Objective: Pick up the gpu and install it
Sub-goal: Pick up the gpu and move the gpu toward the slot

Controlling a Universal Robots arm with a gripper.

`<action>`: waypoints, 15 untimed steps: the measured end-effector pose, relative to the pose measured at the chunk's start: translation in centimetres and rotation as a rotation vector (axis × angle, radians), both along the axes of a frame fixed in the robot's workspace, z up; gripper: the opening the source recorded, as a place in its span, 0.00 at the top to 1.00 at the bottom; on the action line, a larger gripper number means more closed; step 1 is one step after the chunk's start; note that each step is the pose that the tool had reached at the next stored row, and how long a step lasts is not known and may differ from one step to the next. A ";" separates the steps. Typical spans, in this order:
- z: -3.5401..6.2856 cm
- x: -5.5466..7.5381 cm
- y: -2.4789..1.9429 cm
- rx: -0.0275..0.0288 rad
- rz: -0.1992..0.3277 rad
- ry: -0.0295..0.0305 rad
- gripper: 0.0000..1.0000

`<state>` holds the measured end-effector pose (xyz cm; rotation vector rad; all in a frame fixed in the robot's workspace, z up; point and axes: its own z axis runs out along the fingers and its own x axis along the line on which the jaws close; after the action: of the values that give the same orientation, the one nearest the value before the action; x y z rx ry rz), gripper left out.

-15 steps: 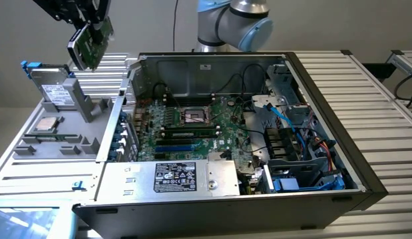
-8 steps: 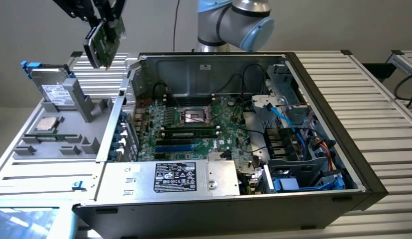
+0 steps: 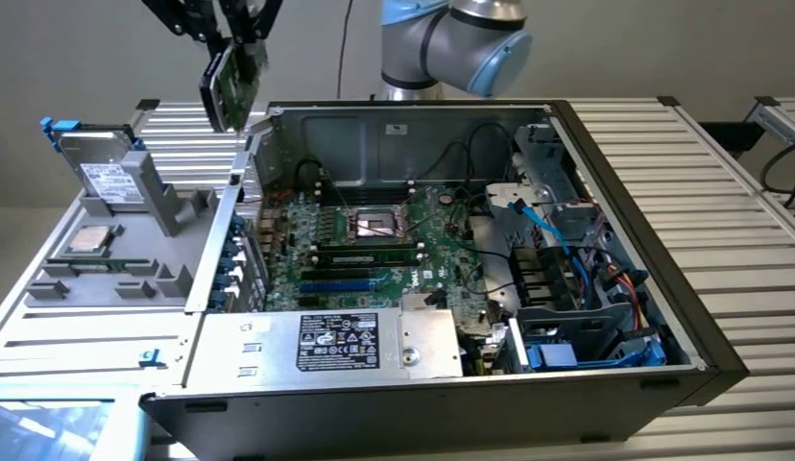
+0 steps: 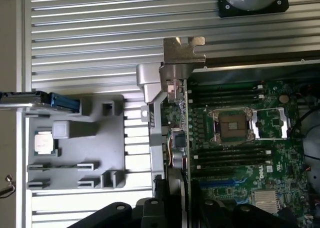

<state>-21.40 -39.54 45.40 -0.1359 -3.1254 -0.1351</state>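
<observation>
The gripper (image 3: 240,40) pinched the gpu (image 3: 231,91) on edge, high beside the open case (image 3: 372,144), probably to fit a slot.

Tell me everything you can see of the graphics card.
The graphics card is a flat rectangular board, green circuit face showing, with a silver metal bracket at one end. The gripper, shut on its upper edge, holds it on edge and slightly tilted in the air above the open computer case's wall on the exterior view's left. Nothing else seems to touch it.
</observation>
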 end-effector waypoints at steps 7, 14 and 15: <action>-1.23 3.0 -0.02 0.0000 0.000 0.0012 0.71; -2.50 5.7 -0.06 0.0001 0.000 0.0011 0.71; -2.68 6.1 -0.06 0.0000 0.000 0.0012 0.71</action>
<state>-15.32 -39.61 42.72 -0.1359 -3.1243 -0.1351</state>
